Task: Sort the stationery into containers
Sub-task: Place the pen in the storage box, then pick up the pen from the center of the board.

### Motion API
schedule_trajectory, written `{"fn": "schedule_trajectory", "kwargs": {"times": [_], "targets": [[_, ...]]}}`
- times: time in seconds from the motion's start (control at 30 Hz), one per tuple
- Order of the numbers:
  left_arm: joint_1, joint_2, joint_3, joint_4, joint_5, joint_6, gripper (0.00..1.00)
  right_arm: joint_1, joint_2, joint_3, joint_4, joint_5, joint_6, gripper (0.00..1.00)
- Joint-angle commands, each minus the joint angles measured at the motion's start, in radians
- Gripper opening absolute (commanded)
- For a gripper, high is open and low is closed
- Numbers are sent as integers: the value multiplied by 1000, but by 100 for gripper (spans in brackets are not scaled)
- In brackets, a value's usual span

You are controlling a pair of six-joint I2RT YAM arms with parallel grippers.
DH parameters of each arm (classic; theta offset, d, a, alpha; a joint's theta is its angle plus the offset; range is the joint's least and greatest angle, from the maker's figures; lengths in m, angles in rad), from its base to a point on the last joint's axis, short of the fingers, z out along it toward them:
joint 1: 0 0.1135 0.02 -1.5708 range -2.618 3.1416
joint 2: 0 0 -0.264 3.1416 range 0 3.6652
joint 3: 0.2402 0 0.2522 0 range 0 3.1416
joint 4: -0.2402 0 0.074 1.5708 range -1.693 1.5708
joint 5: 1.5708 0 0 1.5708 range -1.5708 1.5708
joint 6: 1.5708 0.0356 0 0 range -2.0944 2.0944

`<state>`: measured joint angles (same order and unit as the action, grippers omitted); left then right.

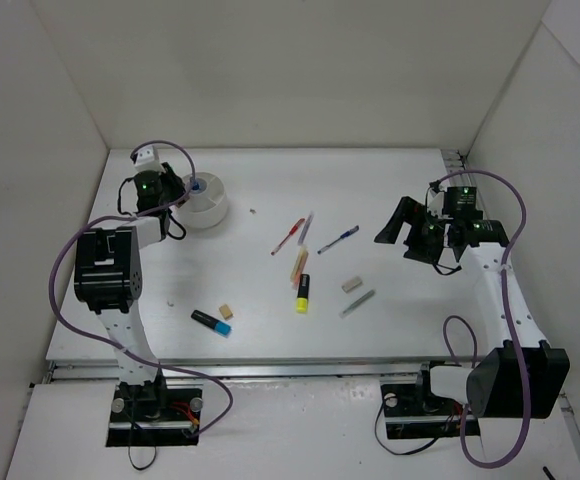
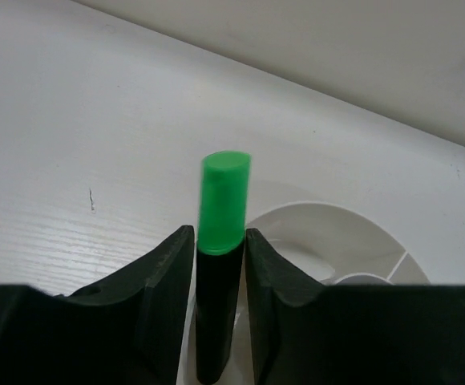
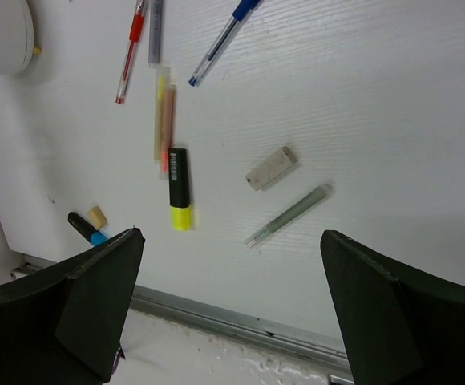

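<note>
My left gripper (image 2: 220,241) is shut on a black highlighter with a green end (image 2: 223,192), held upright over the rim of the white divided bowl (image 2: 313,224) at the table's back left (image 1: 210,208). The right gripper (image 3: 232,237) hangs open and empty at the right (image 1: 402,238), above the table about halfway back. Loose on the table lie a red pen (image 1: 288,237), a grey pen (image 1: 306,228), a blue pen (image 1: 338,239), a cream stick (image 1: 297,264), a yellow-ended highlighter (image 3: 179,188), a beige eraser (image 3: 271,168), a grey-green pen (image 3: 289,214), a blue-ended highlighter (image 1: 211,321) and a small eraser (image 1: 226,311).
White walls close in the table on the left, back and right. A metal rail (image 3: 240,321) runs along the near edge. Something blue (image 1: 198,185) shows inside the bowl. A tiny speck (image 1: 253,211) lies right of the bowl.
</note>
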<state>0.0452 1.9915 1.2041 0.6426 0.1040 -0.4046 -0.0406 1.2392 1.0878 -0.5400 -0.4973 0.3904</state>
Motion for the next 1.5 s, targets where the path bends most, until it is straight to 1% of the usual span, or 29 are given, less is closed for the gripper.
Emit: {"fn": "schedule_trajectory", "kwargs": {"times": [0.0,0.07,0.2,0.23,0.3,0.33,0.4,0.43,0.47,0.53,0.57,0.6,0.63,0.67,0.7,0.77,0.8,0.83,0.87,0.9,0.93,0.97,1.0,1.03,1.1,1.17,1.23,1.37,1.47], "targets": [[-4,-100,6,85,10,-19,32,-8,-4,1,34,-33,-12,90],[-4,-115,0,88,14,-23,38,-8,-10,1,35,-50,-8,90],[-4,-158,-23,97,31,-25,43,-2,-30,-5,32,-46,-19,90],[-4,-174,-37,100,37,-23,43,4,-47,-9,32,-34,-22,90],[-4,-217,-54,101,40,-20,45,37,-67,-12,31,46,-36,90],[-4,-233,-72,101,43,-17,46,79,-84,-9,29,83,-47,90],[-4,-293,-92,97,49,-16,54,148,-96,-12,29,164,-61,91],[-4,-315,-115,91,51,-14,67,191,-102,-17,28,189,-73,91],[-4,-366,-127,86,51,-14,76,212,-103,-20,28,236,-74,91],[-4,-430,-168,57,53,-17,93,269,-89,-29,28,273,-82,92],[-4,-489,-182,42,56,-17,100,331,-78,-34,26,307,-87,98],[-4,-525,-211,1,63,-19,100,367,-66,-40,28,322,-88,98],[-4,-561,-212,0,69,-19,100,401,-52,-42,29,339,-88,98],[-4,-639,-239,-65,83,-25,100,476,-20,-42,29,395,-85,98],[-4,-681,-254,-98,88,-23,100,510,5,-42,28,439,-70,98],[-46,-817,-307,-222,62,-22,100,605,77,-35,29,492,-27,98],[-62,-861,-340,-312,48,-13,100,637,103,-31,29,528,-4,98],[-82,-903,-356,-364,-7,-13,100,662,155,-29,37,546,34,98],[-120,-995,-373,-409,-26,-13,100,726,176,-26,40,592,50,98],[-139,-1038,-414,-484,-47,-17,100,751,204,-20,44,624,70,98],[-155,-1084,-432,-521,-88,-42,100,801,244,-17,49,655,111,98],[-171,-1167,-452,-549,-93,-48,100,820,261,-13,63,704,128,98],[-192,-1207,-493,-598,-98,-59,100,840,296,-9,75,726,174,98],[-202,-1285,-517,-615,-96,-85,100,872,313,-8,90,738,192,98],[-214,-1353,-576,-638,-81,-99,100,893,347,-5,136,743,237,98],[-225,-1441,-601,-638,-79,-115,100,923,397,-3,173,738,295,98],[-225,-1496,-615,-705,-86,-129,100,939,442,6,213,764,341,98],[-225,-1560,-615,-767,-92,-129,100,956,493,12,242,818,407,97],[-225,-1593,-627,-785,-99,-134,100,963,531,12,256,813,427,94]]}}
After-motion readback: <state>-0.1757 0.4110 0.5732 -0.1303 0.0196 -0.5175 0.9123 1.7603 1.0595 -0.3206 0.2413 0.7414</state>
